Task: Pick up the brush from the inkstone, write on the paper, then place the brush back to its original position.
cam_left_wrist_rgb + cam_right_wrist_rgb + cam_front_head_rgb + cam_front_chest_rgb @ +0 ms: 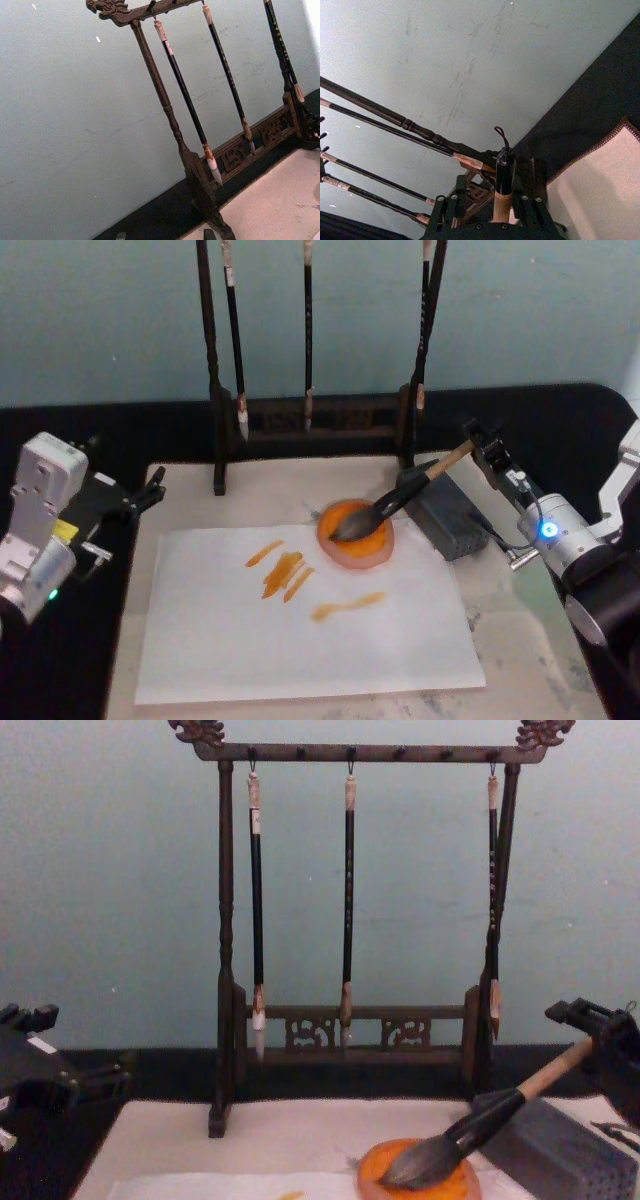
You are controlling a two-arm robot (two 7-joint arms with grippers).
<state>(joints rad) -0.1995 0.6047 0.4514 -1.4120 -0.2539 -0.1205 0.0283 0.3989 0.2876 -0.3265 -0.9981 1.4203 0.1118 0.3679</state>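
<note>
The brush (392,504) lies tilted, with its dark bristles on the round orange inkstone (350,553) and its tan handle propped over the grey block (452,516). In the chest view the brush (470,1130) slopes up to the right from the inkstone (372,1172). My right gripper (483,452) is at the handle's far end. In the right wrist view the brush's black cap and cord loop (503,172) stand between the fingers of the right gripper (489,201), with gaps on both sides. The paper (300,640) carries several orange strokes. My left gripper (150,492) stays parked, open, at the table's left.
A dark wooden rack (310,422) with three thin hanging brushes stands at the back of the mat (290,495); it also shows as the rack (350,1030) and rack (195,175). The grey block sits right of the inkstone. Black cloth surrounds the mat.
</note>
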